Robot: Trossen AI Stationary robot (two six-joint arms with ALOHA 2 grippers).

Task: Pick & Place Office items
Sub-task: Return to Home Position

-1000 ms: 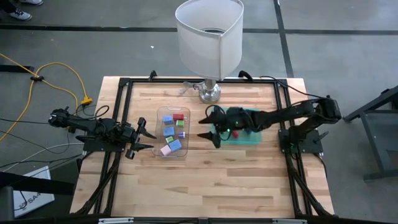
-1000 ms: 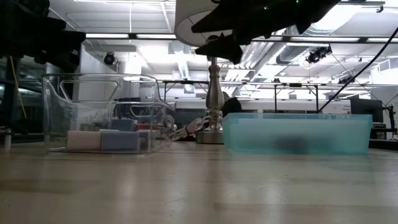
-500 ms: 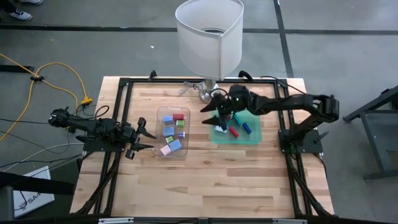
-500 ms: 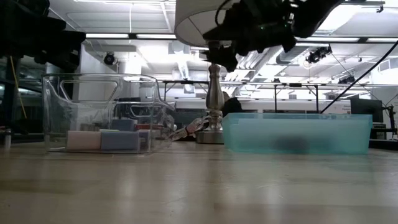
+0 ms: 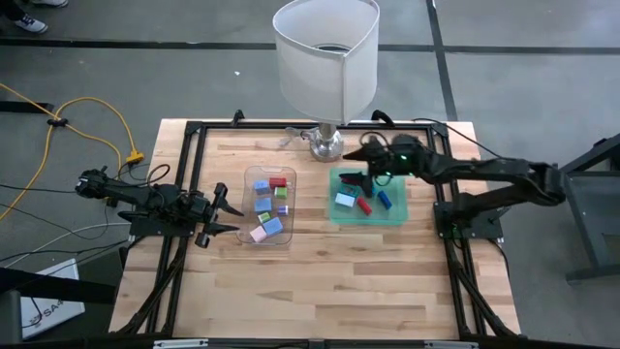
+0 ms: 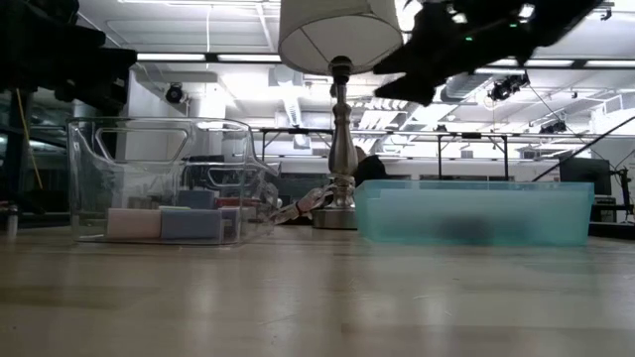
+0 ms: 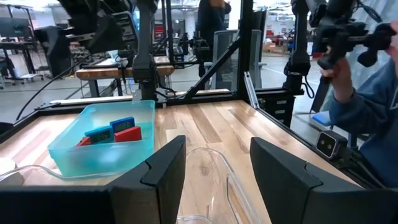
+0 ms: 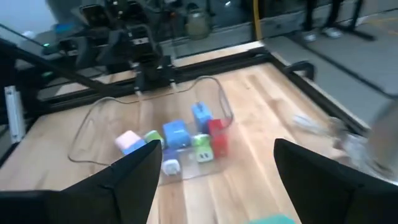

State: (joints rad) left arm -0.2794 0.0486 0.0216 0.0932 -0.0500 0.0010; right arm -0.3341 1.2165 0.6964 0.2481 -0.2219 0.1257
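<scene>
The office items (image 5: 266, 206) lie as they did a second ago. Blue, red, green, pink and pale blue blocks sit in the clear tray (image 5: 245, 199), and a few red and blue pieces sit in the green tray (image 5: 392, 215) just beside it on the desk (image 5: 320, 281). None of them has shifted. What has changed is the right hand (image 5: 352, 167). A second ago it hung over the gap between the two trays. Half a second ago it had drawn toward the lamp (image 5: 326, 53). Now it is over the far edge of the green tray, close to the lamp's base, with its elbow swung out past the desk's right side. In the low view it has moved rightward, well above the green tray. Its fingers are spread wide and hold nothing. The left hand (image 5: 231, 219) has not moved; it waits at the clear tray's left side, fingers apart and empty.
</scene>
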